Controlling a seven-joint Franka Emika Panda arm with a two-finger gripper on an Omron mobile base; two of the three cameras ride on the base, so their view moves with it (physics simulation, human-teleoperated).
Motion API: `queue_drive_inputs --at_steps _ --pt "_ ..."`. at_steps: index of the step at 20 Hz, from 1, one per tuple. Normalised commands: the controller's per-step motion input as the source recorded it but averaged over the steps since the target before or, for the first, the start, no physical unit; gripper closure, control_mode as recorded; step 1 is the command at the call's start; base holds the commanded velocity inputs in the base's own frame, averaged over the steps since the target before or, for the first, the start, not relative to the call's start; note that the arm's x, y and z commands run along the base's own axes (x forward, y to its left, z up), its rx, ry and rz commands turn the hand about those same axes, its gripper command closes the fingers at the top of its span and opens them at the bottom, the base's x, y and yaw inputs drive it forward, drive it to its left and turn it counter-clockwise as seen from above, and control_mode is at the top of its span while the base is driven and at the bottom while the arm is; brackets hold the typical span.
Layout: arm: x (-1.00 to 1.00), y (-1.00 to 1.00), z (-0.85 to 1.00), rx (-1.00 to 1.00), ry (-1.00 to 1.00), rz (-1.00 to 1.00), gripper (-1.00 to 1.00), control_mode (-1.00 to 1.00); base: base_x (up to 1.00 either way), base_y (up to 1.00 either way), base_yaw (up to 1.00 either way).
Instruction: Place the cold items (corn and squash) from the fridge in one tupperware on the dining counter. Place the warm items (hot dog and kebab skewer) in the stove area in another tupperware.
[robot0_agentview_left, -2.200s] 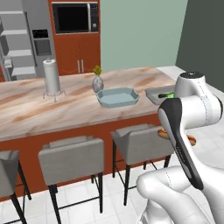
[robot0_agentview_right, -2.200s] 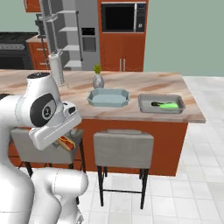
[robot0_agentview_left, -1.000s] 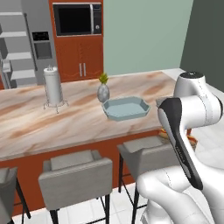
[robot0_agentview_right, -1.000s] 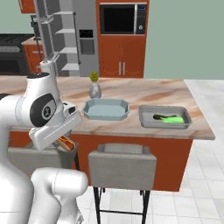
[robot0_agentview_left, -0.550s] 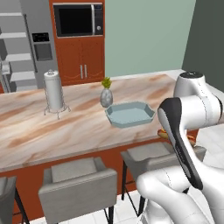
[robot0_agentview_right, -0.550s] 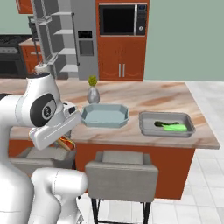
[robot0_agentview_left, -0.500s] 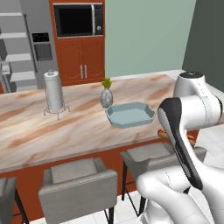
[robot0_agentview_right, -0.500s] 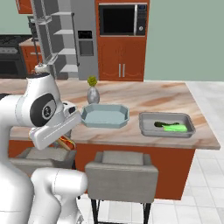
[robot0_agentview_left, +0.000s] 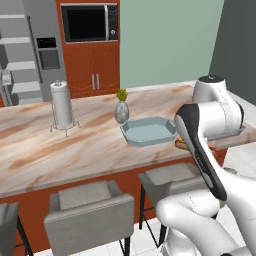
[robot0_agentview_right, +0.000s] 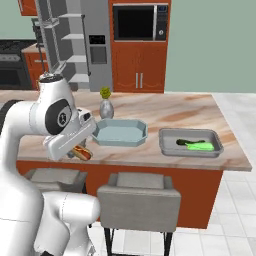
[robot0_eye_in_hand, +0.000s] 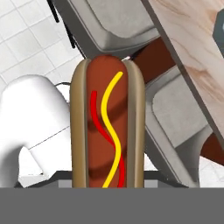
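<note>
While gripping hot dog (robot0_eye_in_hand: 108, 131), tool (robot0_eye_in_hand: 108, 181) low.

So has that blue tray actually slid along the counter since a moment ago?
No. The blue tray sits beside the vase as before; the camera moved, not the tray.

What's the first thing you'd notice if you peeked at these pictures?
The hot dog, with its red and yellow squiggles, held in the gripper beside the counter's edge, above the stools. On the counter sit a pale blue tray and a grey tray with a green squash inside.
</note>
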Motion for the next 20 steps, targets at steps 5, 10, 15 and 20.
queue_drive_inputs --at_steps 5,10,15,20 --pt "0.99 0.00 0.10 0.00 0.02 0.21 1.00 -1.00 0.00 0.00 0.00" --pt "1.00 -0.02 0.00 0.02 0.00 0.23 1.00 -1.00 0.00 0.00 0.00" --pt "1.00 -0.01 -0.14 0.00 0.00 0.22 1.00 -1.00 0.00 0.00 0.00" --pt "1.00 -0.18 -0.29 -0.01 0.00 0.18 1.00 -1.00 0.00 0.00 0.00"
